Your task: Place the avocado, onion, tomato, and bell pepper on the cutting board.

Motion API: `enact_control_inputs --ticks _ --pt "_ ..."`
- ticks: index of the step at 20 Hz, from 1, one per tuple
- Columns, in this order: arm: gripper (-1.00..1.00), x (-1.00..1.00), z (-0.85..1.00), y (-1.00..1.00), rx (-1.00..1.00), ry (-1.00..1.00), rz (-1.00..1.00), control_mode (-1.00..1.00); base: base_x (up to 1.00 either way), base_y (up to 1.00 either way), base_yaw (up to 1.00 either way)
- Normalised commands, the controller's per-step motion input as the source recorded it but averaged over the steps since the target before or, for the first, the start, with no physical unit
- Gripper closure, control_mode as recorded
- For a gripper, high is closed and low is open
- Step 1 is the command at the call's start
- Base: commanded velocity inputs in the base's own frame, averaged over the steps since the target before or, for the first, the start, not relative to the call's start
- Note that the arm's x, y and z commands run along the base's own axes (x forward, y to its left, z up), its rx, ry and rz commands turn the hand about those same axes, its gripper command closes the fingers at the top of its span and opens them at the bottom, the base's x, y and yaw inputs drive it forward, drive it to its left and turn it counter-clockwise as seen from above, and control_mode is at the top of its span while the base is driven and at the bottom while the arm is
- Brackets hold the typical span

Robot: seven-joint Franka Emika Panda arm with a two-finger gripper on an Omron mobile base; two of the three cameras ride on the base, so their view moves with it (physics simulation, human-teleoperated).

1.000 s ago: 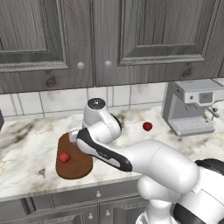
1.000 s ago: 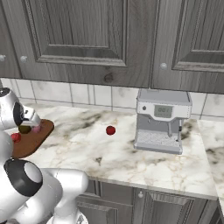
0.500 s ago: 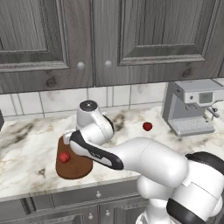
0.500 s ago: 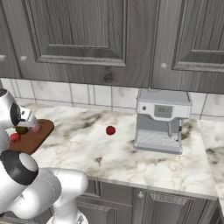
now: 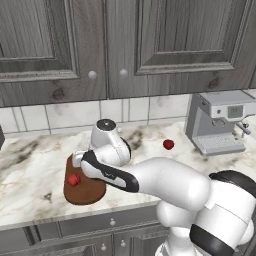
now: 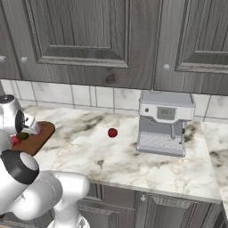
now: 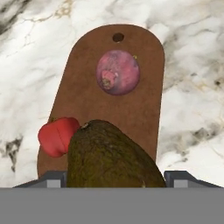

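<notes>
Moved: arm swung further left over cutting board (image 7: 131, 109) | tool (image 7: 116, 177) gripping avocado (image 7: 109, 157) directly above board | tomato (image 5: 168, 144) remains on desk, far right

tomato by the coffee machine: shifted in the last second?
No. The tomato sits at the same spot on the counter, left of the coffee machine, as before.

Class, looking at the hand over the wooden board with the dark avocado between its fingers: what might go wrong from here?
1. The dark olive egg-shaped avocado may bump the blocky red bell pepper at the reddish-brown wooden cutting board edge and push it off.
2. Released, the avocado may roll into the pink-purple round onion.
3. The smooth red tomato remains on the counter.
</notes>
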Motion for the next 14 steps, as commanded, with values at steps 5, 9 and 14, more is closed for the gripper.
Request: enact_control_inputs --ticks 5,9,14 --pt "1.0 0.03 -0.15 0.0 0.04 0.0 0.0 -1.0 0.0 0.0 0.0" --pt "1.0 0.05 -0.23 -0.02 0.0 0.0 0.0 -1.0 0.0 0.0 0.0" --pt "1.0 0.12 -0.21 -0.06 0.0 0.0 0.0 -1.0 0.0 0.0 0.0"
